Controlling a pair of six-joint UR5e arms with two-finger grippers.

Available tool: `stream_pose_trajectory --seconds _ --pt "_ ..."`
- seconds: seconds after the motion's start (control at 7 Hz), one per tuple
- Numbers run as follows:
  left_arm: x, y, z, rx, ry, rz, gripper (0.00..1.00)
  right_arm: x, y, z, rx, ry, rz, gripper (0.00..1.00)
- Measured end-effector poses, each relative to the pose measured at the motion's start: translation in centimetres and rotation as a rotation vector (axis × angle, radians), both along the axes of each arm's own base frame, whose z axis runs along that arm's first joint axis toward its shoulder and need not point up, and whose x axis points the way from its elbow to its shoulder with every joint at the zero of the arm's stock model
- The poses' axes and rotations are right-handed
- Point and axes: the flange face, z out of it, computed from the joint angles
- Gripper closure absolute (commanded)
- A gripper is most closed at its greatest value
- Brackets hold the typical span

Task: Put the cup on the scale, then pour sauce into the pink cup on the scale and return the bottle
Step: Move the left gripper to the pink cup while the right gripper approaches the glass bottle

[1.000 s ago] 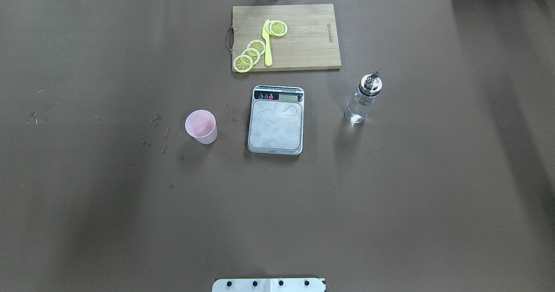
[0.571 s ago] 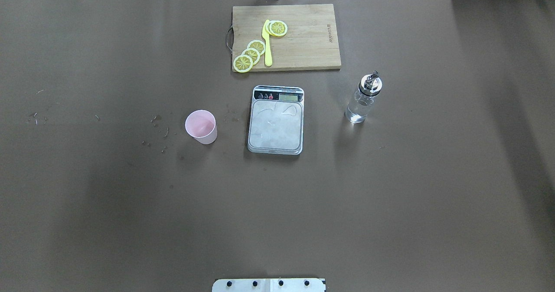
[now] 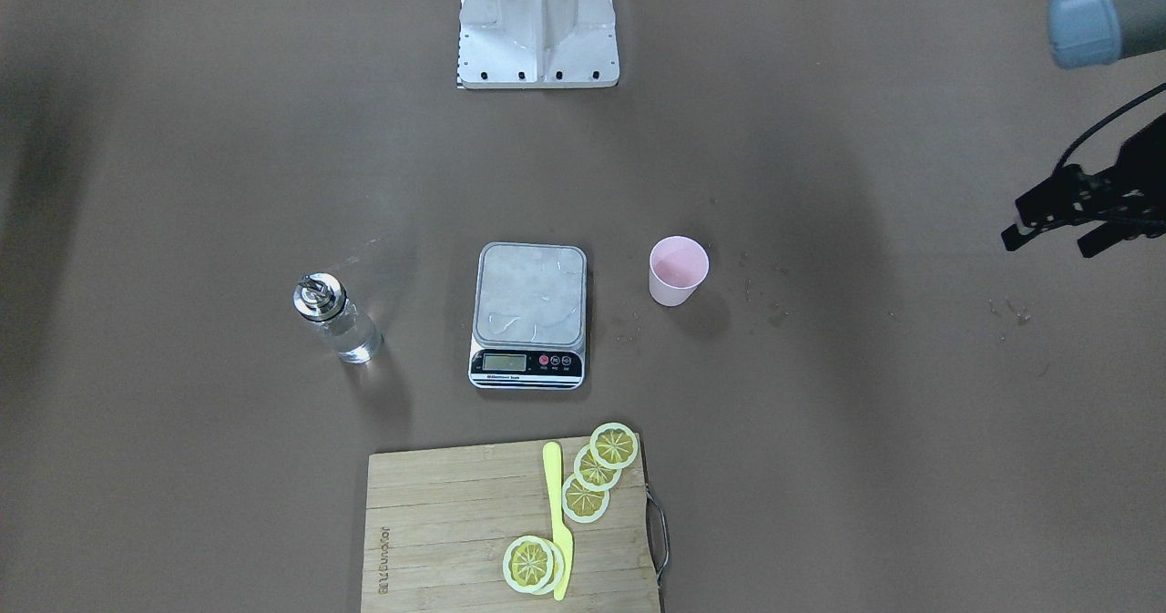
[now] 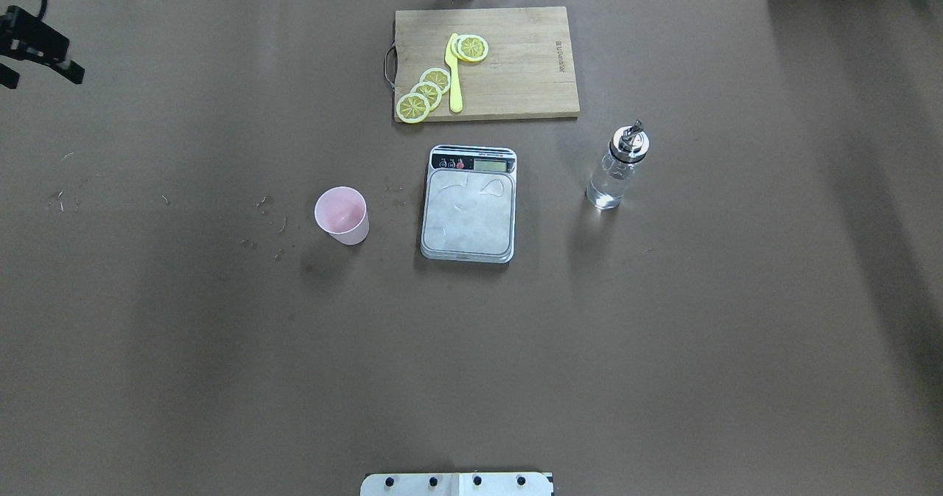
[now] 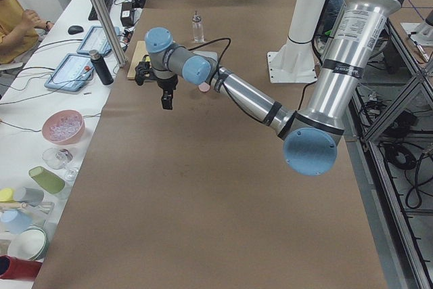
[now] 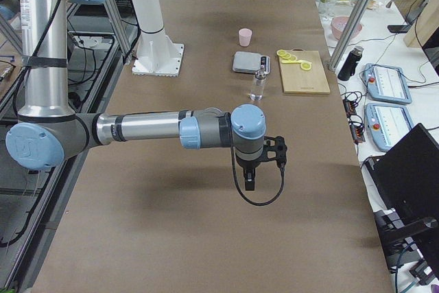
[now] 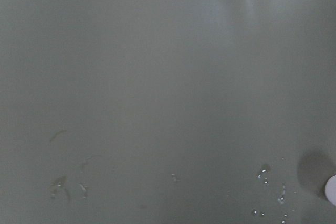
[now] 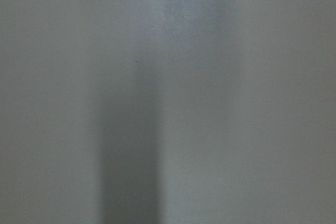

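The cup [image 4: 341, 215] was seen on the worktop [image 4: 221, 371] beside the scale [image 4: 468, 212]. The left claw [image 4: 40, 79] was held apart, well away; the right claw [image 6: 250, 182] could not be judged. The cup could be tipped by an off-centre grasp.

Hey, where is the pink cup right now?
In the overhead view the pink cup stands upright on the brown table, just left of the scale and not touching it, on the robot's left side.

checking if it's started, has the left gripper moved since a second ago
Yes. The left gripper, out of the overhead view before, has come in at its left edge, level with the cutting board, far left of the cup.
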Motion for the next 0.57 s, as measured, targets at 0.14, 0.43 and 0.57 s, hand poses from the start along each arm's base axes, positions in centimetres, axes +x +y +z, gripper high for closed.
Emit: stream_pose_trajectory --seconds 0.14,0.43,0.57 --pt "4.3 0.8 -2.6 -0.018 -0.008 -0.005 0.03 -2.4 -0.5 -2.7 0.053 -0.009 -0.050 0.00" --pt "11.2 2.3 -7.1 -0.054 0.005 -0.002 0.03 -7.7 -2.3 -7.7 0.155 -0.027 -0.159 0.00" --pt "14.0 3.0 -8.6 -0.067 0.006 0.002 0.03 -10.3 -3.2 -9.7 0.200 -0.032 -0.210 0.00"
